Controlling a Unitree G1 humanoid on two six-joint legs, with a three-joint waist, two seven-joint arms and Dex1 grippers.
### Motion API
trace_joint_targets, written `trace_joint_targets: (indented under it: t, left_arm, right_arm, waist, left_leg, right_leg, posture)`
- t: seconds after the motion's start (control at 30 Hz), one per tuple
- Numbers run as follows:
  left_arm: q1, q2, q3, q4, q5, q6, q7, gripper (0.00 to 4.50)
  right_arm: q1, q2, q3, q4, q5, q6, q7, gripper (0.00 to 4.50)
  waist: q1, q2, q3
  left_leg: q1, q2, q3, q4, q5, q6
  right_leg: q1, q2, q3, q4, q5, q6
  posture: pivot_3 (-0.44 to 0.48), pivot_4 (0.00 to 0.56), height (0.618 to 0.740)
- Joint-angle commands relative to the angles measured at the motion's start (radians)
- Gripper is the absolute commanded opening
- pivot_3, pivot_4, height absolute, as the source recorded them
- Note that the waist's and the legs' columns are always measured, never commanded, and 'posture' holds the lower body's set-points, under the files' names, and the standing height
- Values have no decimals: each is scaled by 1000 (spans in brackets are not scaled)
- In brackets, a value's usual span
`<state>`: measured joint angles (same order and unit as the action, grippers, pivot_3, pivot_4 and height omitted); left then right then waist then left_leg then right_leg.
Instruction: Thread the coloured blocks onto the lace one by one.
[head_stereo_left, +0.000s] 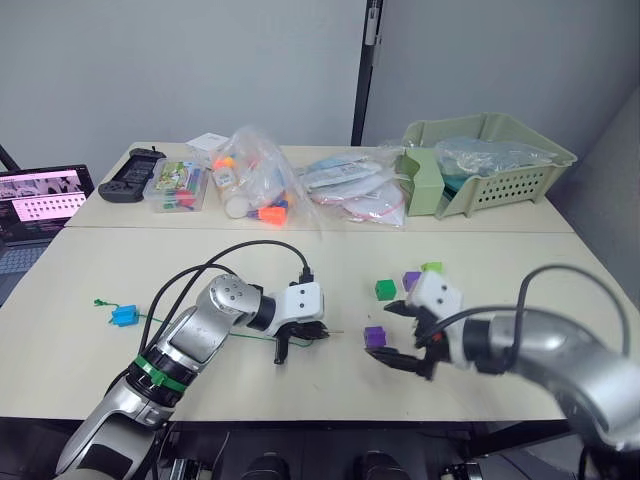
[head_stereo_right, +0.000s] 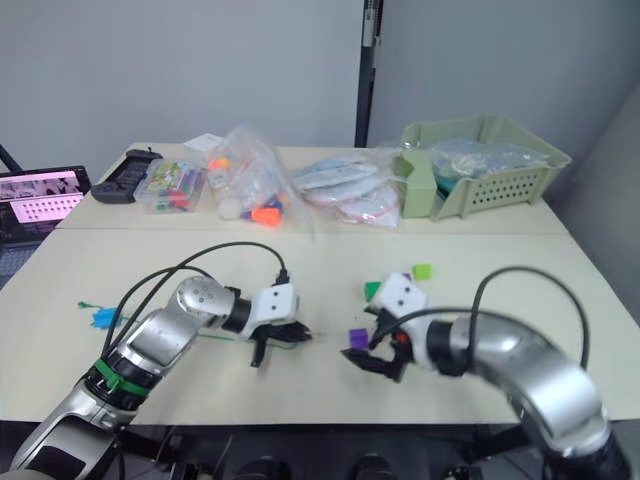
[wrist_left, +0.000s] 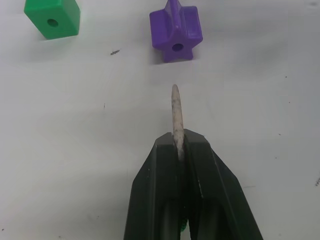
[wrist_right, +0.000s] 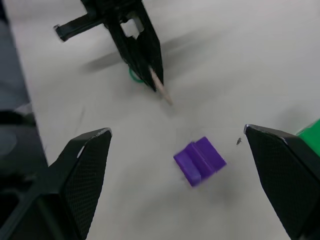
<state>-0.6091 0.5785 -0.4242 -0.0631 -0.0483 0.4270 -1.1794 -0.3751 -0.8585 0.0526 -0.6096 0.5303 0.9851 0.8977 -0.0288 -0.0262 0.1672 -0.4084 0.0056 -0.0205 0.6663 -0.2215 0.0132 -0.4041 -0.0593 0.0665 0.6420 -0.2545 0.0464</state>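
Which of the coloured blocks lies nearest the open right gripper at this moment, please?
The purple star-shaped block, lying between the right gripper's spread fingers. The dark green block, second purple block and lime block lie farther back on the table.

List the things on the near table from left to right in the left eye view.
Blue block → left hand gripping the lace tip → purple block → right hand.

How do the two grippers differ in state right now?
The left gripper is shut on the lace's pale tip; the right gripper is open and holds nothing. The left points its tip toward the purple block; the right straddles that block. Both hang low over the table.
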Motion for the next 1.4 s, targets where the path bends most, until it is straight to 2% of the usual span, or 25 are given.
trace_joint_targets:
  t: [0.03, 0.17, 0.33, 0.53, 0.63, 0.83, 0.87, 1.13, 1.4]
  left_arm:
    - [6, 8, 20, -56, -19, 18, 0, 0]
    - [20, 12, 19, -97, -27, 50, 2, 0]
    - [33, 18, 18, -128, -31, 75, 6, 0]
    - [33, 25, 19, -135, -36, 87, 13, 0]
    - [34, 27, 17, -135, -38, 87, 16, 0]
    - [23, 8, -2, -142, -30, 111, 31, 0]
    - [21, 5, -7, -146, -28, 118, 33, 0]
    - [2, -7, -54, -168, -13, 180, 56, 0]
    - [-20, 1, -74, -150, 6, 179, 64, 0]
  right_arm:
    - [-62, -62, 156, 175, -125, -246, 185, 4482]
    - [-164, -19, 326, 414, -296, -506, 296, 4482]
    - [-233, 67, 394, 614, -403, -669, 337, 4482]
    - [-241, 103, 390, 669, -430, -716, 381, 4482]
    - [-242, 113, 382, 682, -440, -722, 387, 3659]
    - [-235, 136, 354, 688, -446, -695, 359, 1587]
    - [-228, 143, 348, 672, -444, -672, 344, 1383]
    - [-185, 182, 351, 520, -453, -496, 263, 1384]
    - [-165, 177, 370, 479, -466, -453, 269, 1384]
  waist:
    - [-1, 0, 0]
    - [-4, 0, 0]
    - [-2, 0, 0]
    - [11, 0, 0]
    - [13, 0, 0]
    - [13, 0, 0]
    - [13, 0, 0]
    - [10, 0, 0]
    - [13, 0, 0]
  left_leg:
    - [0, 0, 1, -1, 0, 0]
    - [-1, 0, 3, -2, 0, 0]
    - [-1, 0, 2, -2, 0, 0]
    - [-1, -1, -3, -1, 0, 0]
    - [0, -1, -4, -1, 0, 0]
    - [2, -1, -4, -1, 0, 0]
    - [2, -1, -4, -1, 0, 0]
    - [2, -1, -4, -1, 0, 0]
    - [2, -1, -4, -1, 0, 0]
  right_leg:
    - [0, 0, 0, 0, 0, 0]
    - [-2, 0, 1, 0, 0, 0]
    - [-3, -1, 1, 1, 0, 0]
    - [-3, -1, 1, 3, 0, -1]
    - [-2, -2, 1, 3, 0, -1]
    - [-1, -1, 1, 4, 0, -1]
    - [-2, -1, 1, 4, 0, -1]
    - [-2, -1, 1, 5, 0, -1]
    - [-2, -1, 1, 5, 0, -1]
  posture:
    - [0, 150, 740]
    - [0, 150, 740]
    - [0, 150, 740]
    - [0, 150, 740]
    - [0, 150, 740]
    - [0, 150, 740]
    - [0, 150, 740]
    - [0, 150, 740]
    - [0, 150, 740]
